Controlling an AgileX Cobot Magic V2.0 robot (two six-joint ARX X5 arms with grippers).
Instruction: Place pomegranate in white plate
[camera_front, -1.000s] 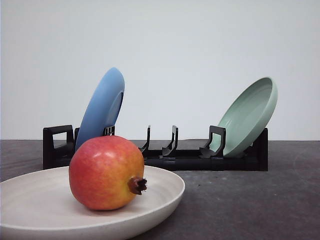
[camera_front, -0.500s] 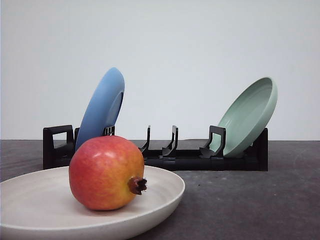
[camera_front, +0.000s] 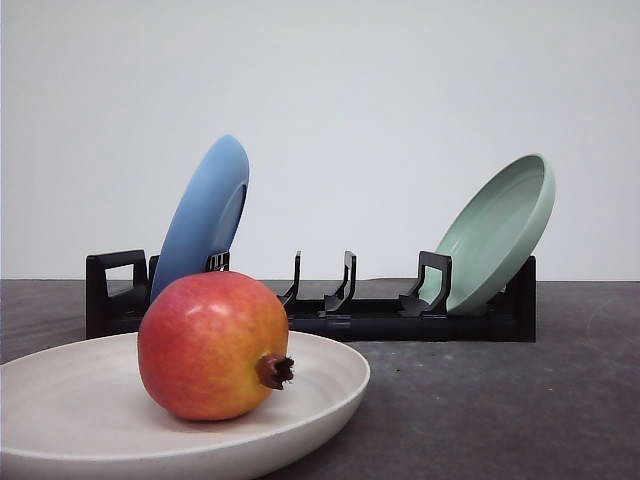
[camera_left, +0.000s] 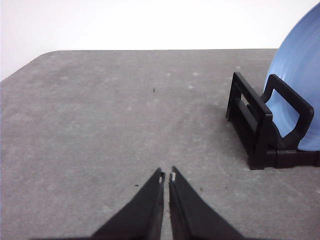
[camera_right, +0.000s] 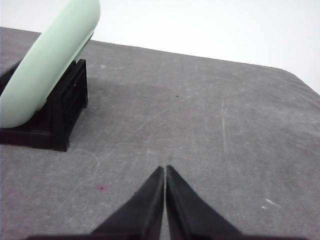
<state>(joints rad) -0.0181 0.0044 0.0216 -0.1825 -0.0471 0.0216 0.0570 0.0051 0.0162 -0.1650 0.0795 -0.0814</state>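
On the white plate (camera_front: 60, 400) at the front left of the table (camera_front: 500, 400), the pomegranate (camera_front: 213, 345) is resting, its crown turned rightward. Behind it, a blue plate (camera_front: 205, 212) and a green plate (camera_front: 500, 232) are being propped in a black rack (camera_front: 360, 318). Jaws are being kept together, clamped on nothing, at the left gripper (camera_left: 166, 177) and the right gripper (camera_right: 165, 170), each over bare table.

one pomegranate (camera_front: 212, 345), three plates: white plate (camera_front: 320, 400), blue plate (camera_front: 205, 215), green plate (camera_front: 500, 232); one black rack (camera_front: 380, 320); two hands: left hand (camera_left: 166, 177), right hand (camera_right: 165, 171)
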